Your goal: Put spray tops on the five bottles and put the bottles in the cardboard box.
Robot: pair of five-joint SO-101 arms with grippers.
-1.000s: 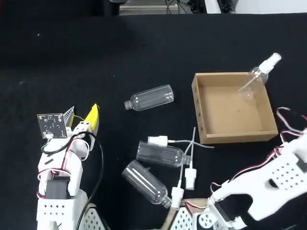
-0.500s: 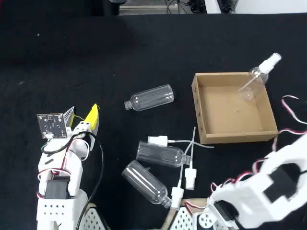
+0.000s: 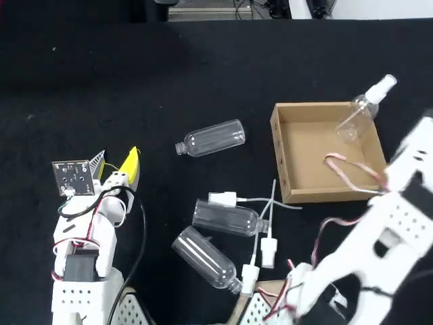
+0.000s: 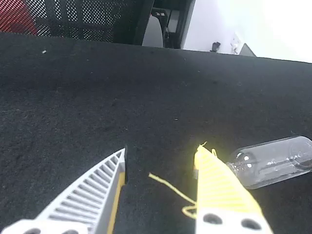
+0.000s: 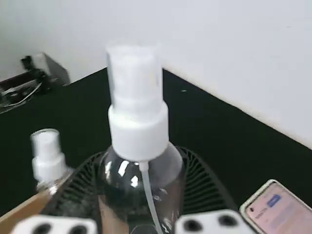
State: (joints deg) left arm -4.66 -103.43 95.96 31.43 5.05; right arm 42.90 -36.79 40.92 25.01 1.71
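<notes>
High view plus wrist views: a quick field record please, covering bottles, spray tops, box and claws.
box: cardboard box, open, on the table
in box: leaning bottle, capped, neck out over the far corner
right claw: shut on held bottle, capped
left claw: open, empty
uncapped on table: far bottle, middle bottle, near bottle
loose: three spray tops beside the middle and near bottles

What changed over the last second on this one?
The right arm swung up from the table's near right edge toward the cardboard box; its claw is shut on a capped bottle. The left arm, the three uncapped bottles, the loose spray tops and the other capped bottle leaning at the box's far corner stayed put.
</notes>
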